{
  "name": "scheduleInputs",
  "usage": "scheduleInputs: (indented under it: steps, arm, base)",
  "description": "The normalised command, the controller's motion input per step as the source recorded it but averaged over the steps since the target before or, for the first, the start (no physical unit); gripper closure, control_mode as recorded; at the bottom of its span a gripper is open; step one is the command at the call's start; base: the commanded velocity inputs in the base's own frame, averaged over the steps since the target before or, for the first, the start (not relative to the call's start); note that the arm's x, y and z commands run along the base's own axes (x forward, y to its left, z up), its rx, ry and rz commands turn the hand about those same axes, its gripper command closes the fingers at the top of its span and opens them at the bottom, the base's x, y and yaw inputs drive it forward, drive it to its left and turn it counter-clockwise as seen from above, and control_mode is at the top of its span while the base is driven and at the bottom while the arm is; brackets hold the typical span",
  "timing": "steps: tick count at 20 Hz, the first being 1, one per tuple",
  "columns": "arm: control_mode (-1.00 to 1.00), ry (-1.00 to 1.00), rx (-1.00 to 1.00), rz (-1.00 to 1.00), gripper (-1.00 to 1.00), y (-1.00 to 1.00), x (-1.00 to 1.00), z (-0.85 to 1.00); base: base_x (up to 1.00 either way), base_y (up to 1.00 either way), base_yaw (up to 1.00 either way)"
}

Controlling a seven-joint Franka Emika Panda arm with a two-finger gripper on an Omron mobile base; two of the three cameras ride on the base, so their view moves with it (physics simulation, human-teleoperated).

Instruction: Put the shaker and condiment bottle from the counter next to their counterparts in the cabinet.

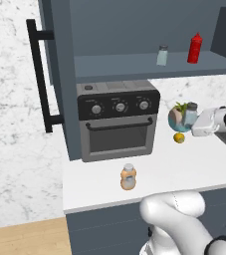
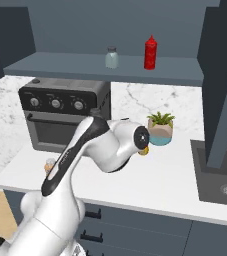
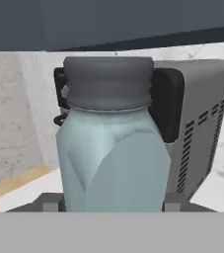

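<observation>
My gripper (image 1: 191, 121) is shut on the shaker (image 1: 190, 113), a pale blue-grey jar with a grey cap, and holds it above the counter (image 1: 159, 169) right of the toaster oven. In the hand view the shaker (image 3: 111, 148) stands upright between the gripper (image 3: 112, 203) tips. The orange condiment bottle (image 1: 128, 177) stands on the counter in front of the oven; the arm partly hides the condiment bottle (image 2: 50, 165) in the right base view. On the cabinet shelf (image 1: 119, 65) stand the counterparts: a matching shaker (image 1: 162, 55) (image 2: 112, 57) and a red squeeze bottle (image 1: 195, 48) (image 2: 150, 52).
A black-fronted toaster oven (image 1: 117, 119) (image 2: 60, 117) sits under the shelf. A potted plant (image 1: 176, 117) (image 2: 160, 128) and a lemon (image 1: 179, 138) are behind the held shaker. The cabinet door (image 1: 59, 74) with its black bar handle (image 1: 39, 74) hangs open at left. A sink (image 2: 220, 175) lies at right.
</observation>
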Motion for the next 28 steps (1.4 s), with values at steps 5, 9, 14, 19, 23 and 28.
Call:
scheduleInputs:
  steps: [5, 9, 14, 19, 23, 28]
  arm:
    - [-1.00, -0.07, -0.03, -0.09, 1.00, 0.26, -0.11, 1.00]
    - [-1.00, -0.06, -0.05, -0.10, 1.00, 0.26, -0.14, 0.91]
    - [-1.00, -0.07, -0.07, -0.09, 1.00, 0.24, 0.00, 0.83]
    - [-1.00, 0.00, -0.07, -0.17, 1.00, 0.05, 0.03, 0.43]
    - [-1.00, 0.00, -0.04, -0.20, 1.00, 0.00, 0.04, 0.15]
    - [-1.00, 0.01, 0.00, -0.25, 1.00, 0.02, 0.00, 0.00]
  base:
    - [0.00, 0.00, 0.00]
    - [0.00, 0.00, 0.00]
    - [0.00, 0.00, 0.00]
    - [0.00, 0.00, 0.00]
    - [0.00, 0.00, 0.00]
    - [0.00, 0.00, 0.00]
